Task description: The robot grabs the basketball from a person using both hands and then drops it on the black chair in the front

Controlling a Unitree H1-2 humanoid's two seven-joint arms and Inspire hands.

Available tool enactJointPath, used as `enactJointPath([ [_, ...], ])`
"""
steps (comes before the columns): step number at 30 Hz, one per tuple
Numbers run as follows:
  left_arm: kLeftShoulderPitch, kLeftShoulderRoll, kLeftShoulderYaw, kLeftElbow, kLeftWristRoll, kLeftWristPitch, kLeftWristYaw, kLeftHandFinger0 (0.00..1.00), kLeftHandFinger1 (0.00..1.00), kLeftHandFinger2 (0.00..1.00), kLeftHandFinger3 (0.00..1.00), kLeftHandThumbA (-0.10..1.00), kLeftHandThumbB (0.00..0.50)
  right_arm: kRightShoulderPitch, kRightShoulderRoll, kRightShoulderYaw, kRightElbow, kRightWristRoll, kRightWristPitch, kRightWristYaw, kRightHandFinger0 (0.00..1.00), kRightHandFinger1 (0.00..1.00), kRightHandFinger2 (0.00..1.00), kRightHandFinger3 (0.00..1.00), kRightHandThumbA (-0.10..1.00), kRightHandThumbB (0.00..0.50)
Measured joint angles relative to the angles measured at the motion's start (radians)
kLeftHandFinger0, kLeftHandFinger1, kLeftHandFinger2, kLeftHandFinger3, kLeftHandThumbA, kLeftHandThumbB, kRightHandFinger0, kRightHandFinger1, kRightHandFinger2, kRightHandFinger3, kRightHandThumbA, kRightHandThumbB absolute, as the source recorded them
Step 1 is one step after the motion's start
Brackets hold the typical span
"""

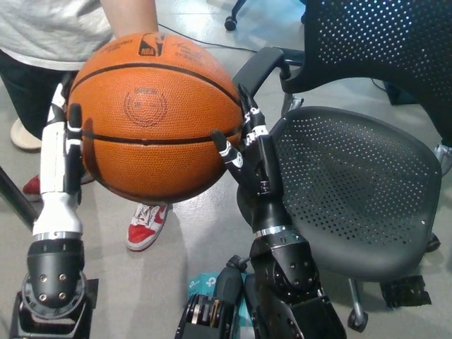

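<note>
An orange NBA basketball [152, 116] fills the upper left of the head view, held up between my two hands. My white left hand [60, 152] presses flat against the ball's left side. My black right hand [247, 152] presses against its right side, fingers spread on the leather. A person's forearm [131, 15] comes down onto the top of the ball. The black mesh chair [353, 191] stands to the right, its perforated seat bare, a little below and beside my right hand.
The person stands behind the ball in a grey shirt [49, 28] with red and white shoes [145, 222] on the grey floor. The chair's armrest [261, 63] rises just behind my right hand, and its backrest [381, 42] fills the top right.
</note>
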Motion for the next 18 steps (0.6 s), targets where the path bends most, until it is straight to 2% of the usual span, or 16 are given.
enactJointPath([
  [7, -0.013, -0.015, -0.029, 0.002, 0.017, 0.005, 0.023, 1.0, 1.0, 1.0, 1.0, 1.0, 0.212, -0.002, -0.03, -0.003, -0.056, 0.008, 0.058, -0.004, 1.0, 1.0, 1.0, 1.0, 1.0, 0.25],
  [9, -0.019, -0.02, -0.033, 0.005, 0.021, 0.006, 0.025, 1.0, 1.0, 1.0, 1.0, 1.0, 0.235, -0.003, -0.04, -0.003, -0.072, 0.014, 0.075, -0.004, 1.0, 1.0, 1.0, 1.0, 1.0, 0.254],
  [14, -0.035, -0.026, -0.039, 0.013, 0.029, 0.011, 0.037, 1.0, 1.0, 1.0, 1.0, 1.0, 0.221, -0.007, -0.056, -0.003, -0.105, 0.024, 0.126, -0.004, 1.0, 1.0, 1.0, 1.0, 1.0, 0.287],
  [16, -0.039, -0.026, -0.044, 0.013, 0.035, 0.017, 0.039, 1.0, 1.0, 1.0, 1.0, 1.0, 0.222, -0.01, -0.063, -0.003, -0.116, 0.026, 0.143, -0.004, 1.0, 1.0, 1.0, 1.0, 1.0, 0.326],
  [18, -0.046, -0.026, -0.048, 0.012, 0.043, 0.027, 0.041, 1.0, 1.0, 1.0, 1.0, 1.0, 0.215, -0.017, -0.071, -0.005, -0.132, 0.027, 0.169, -0.004, 1.0, 1.0, 1.0, 1.0, 1.0, 0.329],
])
